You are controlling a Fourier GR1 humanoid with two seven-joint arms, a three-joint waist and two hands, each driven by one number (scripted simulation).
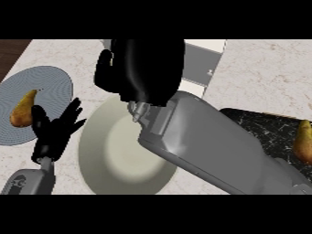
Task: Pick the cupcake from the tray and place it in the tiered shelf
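Worktop (266,68) of pale speckled stone fills my view from above, with a strip of dark wood at its far left edge. My right forearm (212,146) rises across the middle, large and grey, and blocks much of what lies beyond it. At its end my right robot hand (141,68) shows as a big black shape held high and close to my eyes. I see its back, and its fingers seem bent downward, but I cannot tell whether they are pressed together or pinching anything. The cupcake does not show anywhere, so I cannot say whether it sits inside that hand.

Behind the hand stands a grey upright panel (202,66) with a lighter top edge; it may be part of the shelf, though I cannot be sure. Below the forearm lies a cream round plate (114,155), partly covered by the arm.

On the left, a grey ribbed plate (50,87) carries a brownish-yellow pear (23,109). My left robot hand (53,128) rests just beside that pear, fingers spread and pointing up, overlapping the ribbed plate's near edge.

At the right lies a black marbled tray (266,123) with a second pear (308,142) on it, standing apart from my right forearm.
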